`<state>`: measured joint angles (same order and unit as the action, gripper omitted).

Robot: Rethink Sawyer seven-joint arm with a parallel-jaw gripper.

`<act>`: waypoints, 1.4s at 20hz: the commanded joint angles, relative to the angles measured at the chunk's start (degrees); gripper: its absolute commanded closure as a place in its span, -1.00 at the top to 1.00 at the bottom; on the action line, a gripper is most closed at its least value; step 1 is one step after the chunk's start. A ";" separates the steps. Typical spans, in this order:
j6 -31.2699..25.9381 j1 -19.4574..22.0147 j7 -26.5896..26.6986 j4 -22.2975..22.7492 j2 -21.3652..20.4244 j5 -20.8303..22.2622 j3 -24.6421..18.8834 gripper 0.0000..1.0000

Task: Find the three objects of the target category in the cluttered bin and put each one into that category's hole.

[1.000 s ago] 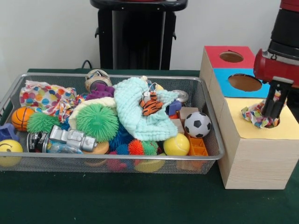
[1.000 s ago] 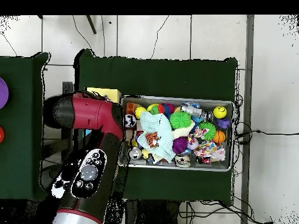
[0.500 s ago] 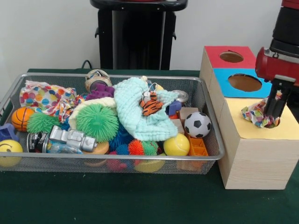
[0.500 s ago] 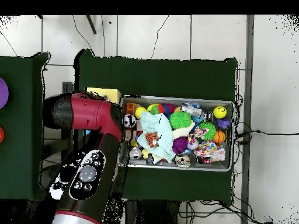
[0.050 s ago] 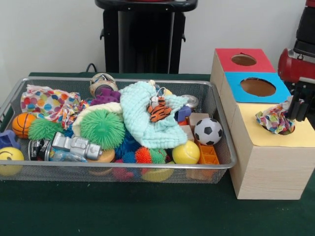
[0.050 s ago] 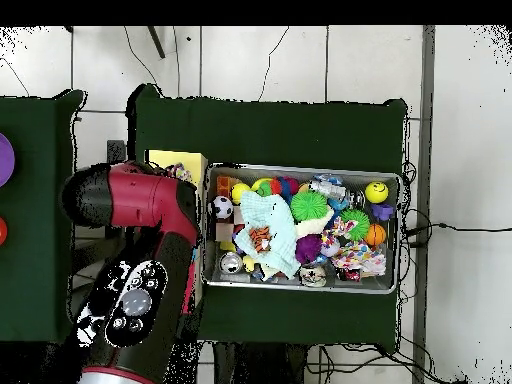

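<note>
A wooden box with three holes stands right of the wire bin (image 5: 123, 165): a red panel (image 5: 231, 54), a blue panel (image 5: 275, 93) and a yellow panel (image 5: 300, 135). A colourful patterned cloth (image 5: 273, 120) sits bunched in the yellow panel's hole, half sticking out. My gripper (image 5: 301, 105) hangs at the picture's right edge, just right of and slightly above that cloth, touching or nearly touching its upper tip. In the bin lie a polka-dot cloth (image 5: 51, 104) at the left and a mint cloth (image 5: 142, 120) in the middle. From overhead my arm (image 6: 140, 205) covers the box.
The bin (image 6: 300, 168) is crowded: a soccer ball (image 5: 208, 131), green spiky ball (image 5: 102, 129), tiger toy (image 5: 158, 110), basketball (image 5: 23, 125), yellow balls (image 5: 186, 153), a silver toy (image 5: 76, 145) and an orange brick (image 5: 208, 154). Green cloth covers the table.
My gripper has moved slightly to the right, away from the yellow hole. The patterned cloth stays bunched in the hole.
</note>
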<state>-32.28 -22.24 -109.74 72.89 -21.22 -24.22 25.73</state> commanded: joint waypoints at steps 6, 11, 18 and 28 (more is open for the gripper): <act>0.28 1.50 -14.91 7.53 1.11 -1.89 -4.65 -1.00; -1.35 1.72 -14.47 7.18 0.31 -1.94 -4.40 -1.00; -3.15 1.62 -14.66 7.54 -1.43 -2.32 -4.21 -1.00; -5.14 2.29 -13.15 7.93 -3.46 -1.88 -4.13 -1.00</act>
<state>-32.28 -22.18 -109.74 75.32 -23.75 -24.65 25.74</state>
